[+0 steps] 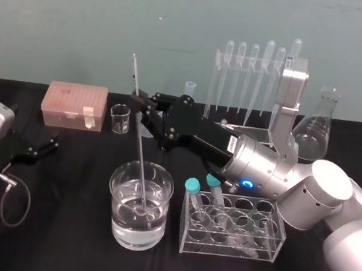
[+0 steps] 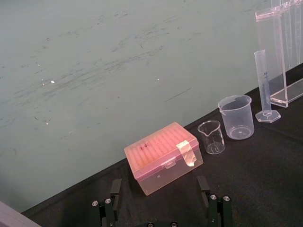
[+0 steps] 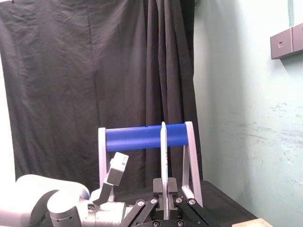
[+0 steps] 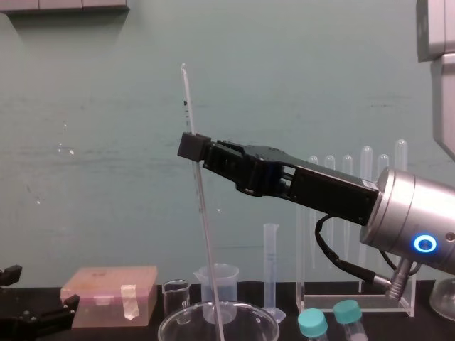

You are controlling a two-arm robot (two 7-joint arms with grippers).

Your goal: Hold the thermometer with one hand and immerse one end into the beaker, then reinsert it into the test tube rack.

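My right fingers [image 1: 139,100] clamp the thermometer [image 1: 140,153] high on its stem, tilted so its lower end dips into the near beaker [image 1: 135,233]. The test tube rack [image 1: 213,79] stands just right of centre. My left fingers [image 1: 45,144] rest spread and empty, near left.

Pale teal wall [image 1: 81,29] at the back, pretty scuffed and scratched – the worktop [image 1: 59,246] in front of it is draped in black cloth. Elsewhere in the room a black curtain [image 3: 71,71] hangs in heavy folds, with a grey box [image 3: 286,41] mounted high on the wall.
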